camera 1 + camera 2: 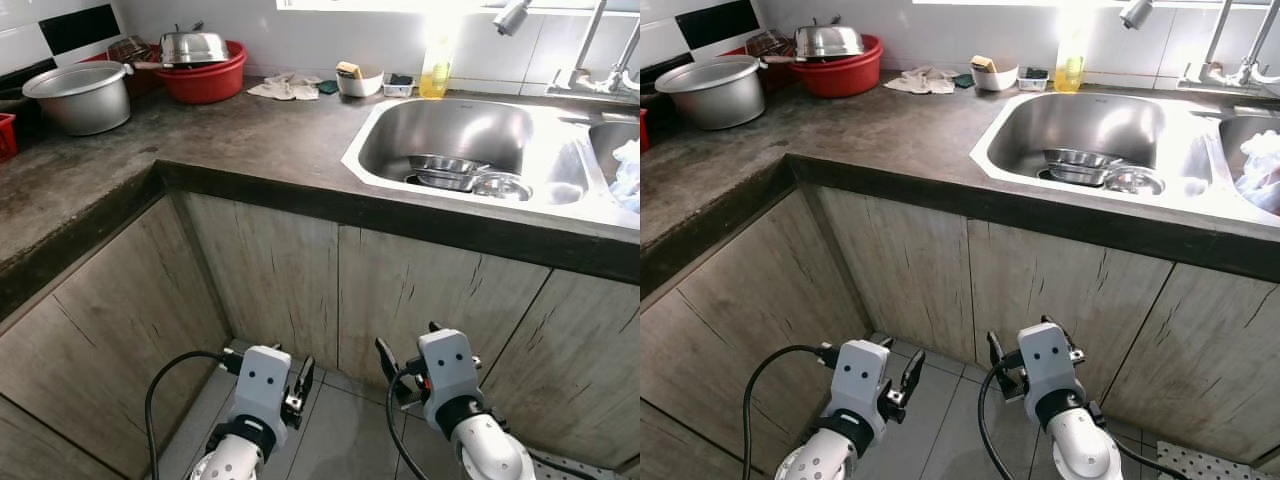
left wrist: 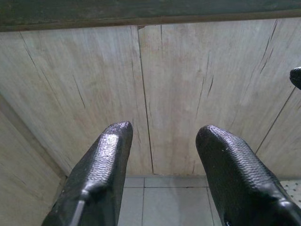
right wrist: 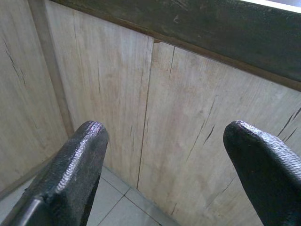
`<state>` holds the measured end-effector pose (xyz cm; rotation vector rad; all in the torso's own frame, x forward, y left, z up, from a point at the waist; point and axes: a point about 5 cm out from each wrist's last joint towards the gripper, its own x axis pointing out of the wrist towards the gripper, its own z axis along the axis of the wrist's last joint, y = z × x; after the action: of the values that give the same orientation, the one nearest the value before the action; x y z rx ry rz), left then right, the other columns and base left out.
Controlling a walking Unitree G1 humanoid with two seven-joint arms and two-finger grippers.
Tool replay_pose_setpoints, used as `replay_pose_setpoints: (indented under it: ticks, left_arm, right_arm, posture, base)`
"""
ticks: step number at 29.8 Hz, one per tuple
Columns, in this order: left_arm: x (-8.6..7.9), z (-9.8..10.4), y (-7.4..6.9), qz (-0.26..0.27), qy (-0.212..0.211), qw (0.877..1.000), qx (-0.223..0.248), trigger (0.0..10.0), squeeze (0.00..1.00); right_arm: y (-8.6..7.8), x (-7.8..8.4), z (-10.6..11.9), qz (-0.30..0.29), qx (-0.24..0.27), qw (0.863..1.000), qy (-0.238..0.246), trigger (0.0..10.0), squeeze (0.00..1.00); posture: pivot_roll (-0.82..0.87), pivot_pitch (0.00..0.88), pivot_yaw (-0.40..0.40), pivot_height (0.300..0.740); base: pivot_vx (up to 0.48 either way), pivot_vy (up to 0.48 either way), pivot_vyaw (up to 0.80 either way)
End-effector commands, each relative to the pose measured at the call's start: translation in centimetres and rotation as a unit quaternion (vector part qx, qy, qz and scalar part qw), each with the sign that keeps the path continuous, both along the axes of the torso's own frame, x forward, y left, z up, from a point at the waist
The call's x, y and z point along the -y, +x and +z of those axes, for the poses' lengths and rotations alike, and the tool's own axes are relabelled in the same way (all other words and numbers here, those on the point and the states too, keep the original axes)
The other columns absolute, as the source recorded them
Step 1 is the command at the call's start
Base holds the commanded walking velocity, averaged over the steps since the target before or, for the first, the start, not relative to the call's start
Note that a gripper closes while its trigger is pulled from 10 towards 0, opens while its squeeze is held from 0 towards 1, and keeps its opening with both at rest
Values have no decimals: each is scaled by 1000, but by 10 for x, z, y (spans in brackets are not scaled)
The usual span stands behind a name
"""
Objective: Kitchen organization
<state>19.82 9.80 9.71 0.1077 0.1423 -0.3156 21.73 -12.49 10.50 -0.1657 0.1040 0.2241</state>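
Both arms hang low in front of the wooden cabinet doors (image 1: 275, 275) under the dark stone counter (image 1: 250, 130). My left gripper (image 2: 162, 155) is open with nothing between its fingers, pointing at the door seam. My right gripper (image 3: 162, 146) is open wider, also empty, and faces the doors below the sink. Up on the counter, the steel sink (image 1: 390, 125) holds stacked steel bowls (image 1: 445, 170) and a round lid (image 1: 500, 185). A grey aluminium pot (image 1: 80, 95) and a red basin (image 1: 205, 78) with a steel pot in it stand at the back left.
A crumpled cloth (image 1: 287, 87), a small white bowl (image 1: 358, 82) with a sponge and a yellow soap bottle (image 1: 435, 65) line the back wall. A tap (image 1: 590, 50) stands over the sink's right side. A red crate (image 1: 6, 135) sits at the far left. Grey floor tiles (image 1: 340, 430) lie below.
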Motion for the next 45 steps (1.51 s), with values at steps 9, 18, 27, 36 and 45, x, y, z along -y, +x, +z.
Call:
replay_pose_setpoints:
  ticks: [9,18,27,36,45]
  left_arm:
    - [-1,3,0,2,2,1000,7,10000,0]
    - [-1,3,0,2,2,1000,7,10000,0]
    - [3,1,1,3,6,1000,6,10000,0]
    - [3,0,0,2,6,1000,5,10000,0]
    - [3,1,0,2,6,1000,4,10000,0]
  right_arm:
    - [0,1,0,1,-1,1000,0,10000,0]
    - [0,1,0,1,-1,1000,0,10000,0]
    - [-1,6,-5,-8,-10,1000,-18,10000,0]
    - [-1,6,-6,-7,-14,1000,-18,10000,0]
    - [-1,6,-7,-7,-17,1000,-16,10000,0]
  posture:
    - [42,86,7,740]
    - [42,86,7,740]
    - [35,72,0,740]
    - [37,67,-1,740]
    - [39,76,-4,740]
  base:
    - [0,0,0]
    - [0,0,0]
    - [0,0,0]
    - [0,0,0]
    - [0,0,0]
